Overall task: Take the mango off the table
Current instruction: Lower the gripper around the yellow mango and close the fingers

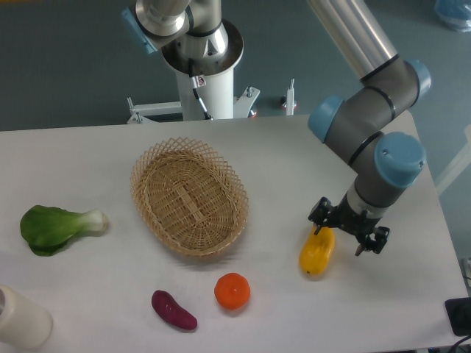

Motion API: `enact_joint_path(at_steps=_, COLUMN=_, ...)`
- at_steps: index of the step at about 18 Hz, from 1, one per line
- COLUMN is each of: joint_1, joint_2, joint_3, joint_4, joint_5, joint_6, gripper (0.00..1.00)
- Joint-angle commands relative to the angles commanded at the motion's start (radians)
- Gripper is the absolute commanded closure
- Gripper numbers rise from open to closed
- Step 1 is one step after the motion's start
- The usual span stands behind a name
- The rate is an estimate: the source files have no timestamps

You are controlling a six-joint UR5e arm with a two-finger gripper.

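The mango (316, 253), a smooth oblong yellow fruit shading to orange, lies on the white table (294, 162) at the right of centre. My gripper (347, 229) hangs just above the mango's upper right end, its dark fingers spread apart and nothing between them. The left fingertip overlaps the top of the mango in the image; I cannot tell whether it touches.
A wicker basket (189, 196) stands in the middle. An orange (232, 290) and a dark purple vegetable (174, 310) lie near the front edge. A green bok choy (51, 226) lies at the left, a white bottle (20, 320) at the front left corner.
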Motion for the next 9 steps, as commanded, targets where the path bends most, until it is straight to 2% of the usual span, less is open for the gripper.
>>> enact_joint_path(at_steps=5, joint_1=-0.002, joint_2=0.000, joint_3=-0.032, joint_4=0.029, joint_5=0.000, joint_6=-0.002, gripper=0.00)
enact_joint_path(at_steps=9, joint_1=-0.002, joint_2=0.003, joint_3=-0.109, joint_4=0.173, joint_5=0.002, joint_6=0.001, gripper=0.00)
